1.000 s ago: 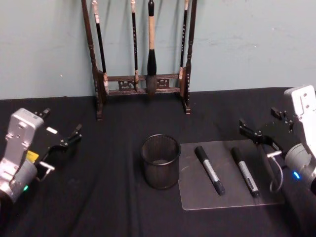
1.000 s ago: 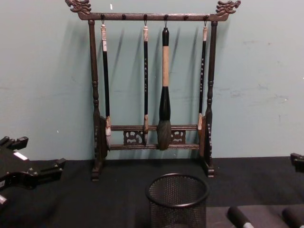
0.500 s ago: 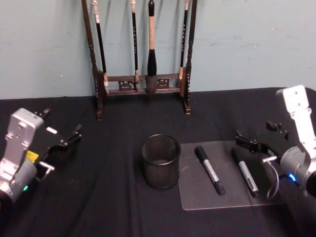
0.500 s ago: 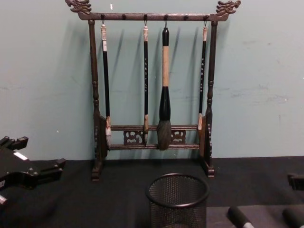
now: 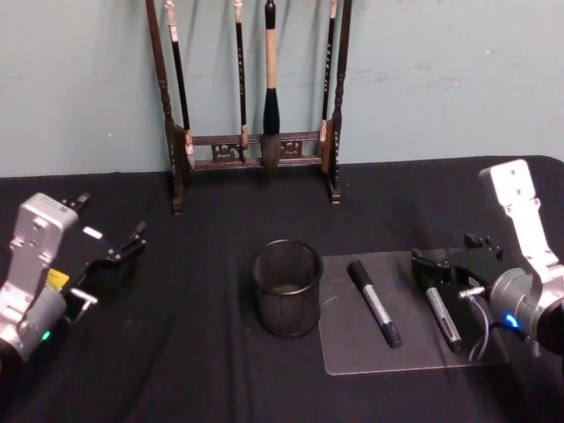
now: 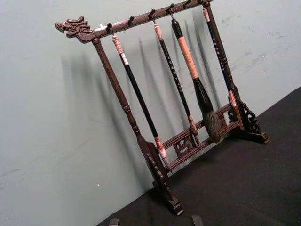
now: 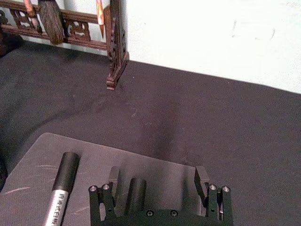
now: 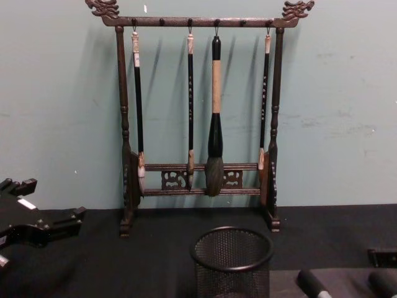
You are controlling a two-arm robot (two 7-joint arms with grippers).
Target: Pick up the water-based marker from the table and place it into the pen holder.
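Right gripper (image 5: 438,266) is down low, fingers spread wide around the far end of the right-hand marker (image 5: 442,319) on the counter (image 5: 194,352), while left gripper (image 5: 115,215) sits parked far left, spread too.

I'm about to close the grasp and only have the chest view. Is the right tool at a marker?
Observer: Yes, the head view shows the right tool at the far end of the right-hand marker.
Operator: Is it open?
Observer: Open; the right wrist view shows the marker's end between the fingers, nearer one of them.
Operator: Anything in the cup?
Observer: From the head view, no marker inside the cup.
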